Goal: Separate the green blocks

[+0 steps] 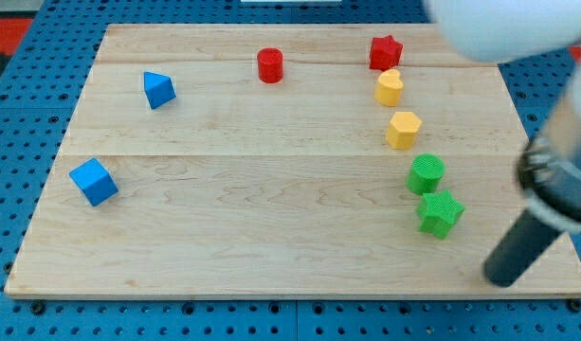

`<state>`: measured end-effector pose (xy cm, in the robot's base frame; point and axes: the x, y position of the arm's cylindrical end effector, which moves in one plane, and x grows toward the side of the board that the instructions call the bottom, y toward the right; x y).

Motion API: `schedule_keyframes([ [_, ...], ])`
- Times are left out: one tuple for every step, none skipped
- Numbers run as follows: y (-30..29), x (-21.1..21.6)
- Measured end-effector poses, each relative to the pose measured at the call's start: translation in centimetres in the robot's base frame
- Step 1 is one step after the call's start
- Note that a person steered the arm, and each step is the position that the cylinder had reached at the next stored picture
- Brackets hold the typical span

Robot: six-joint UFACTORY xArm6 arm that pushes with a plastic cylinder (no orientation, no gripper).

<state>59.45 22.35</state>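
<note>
Tilted rod, tip (504,277) right of green star (440,212)

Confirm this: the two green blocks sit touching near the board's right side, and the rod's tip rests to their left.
Wrong side. The camera view shows my tip to the right of the green round block and the green star-shaped block, slightly lower. The two green blocks do sit touching near the right side of the wooden board.
</note>
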Motion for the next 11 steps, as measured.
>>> schedule_keyframes([
  [1.6,-7.1],
  [0.9,-9.7],
  [-2.3,-8.5],
  [-5.4,-6.9],
  [-6.3,-5.8],
  [-6.3,-5.5],
  [-1.9,-7.7],
  [-2.3,-10.0],
  [-7.5,-11.3],
  [-6.4,-10.9],
  [-0.8,-11.7],
])
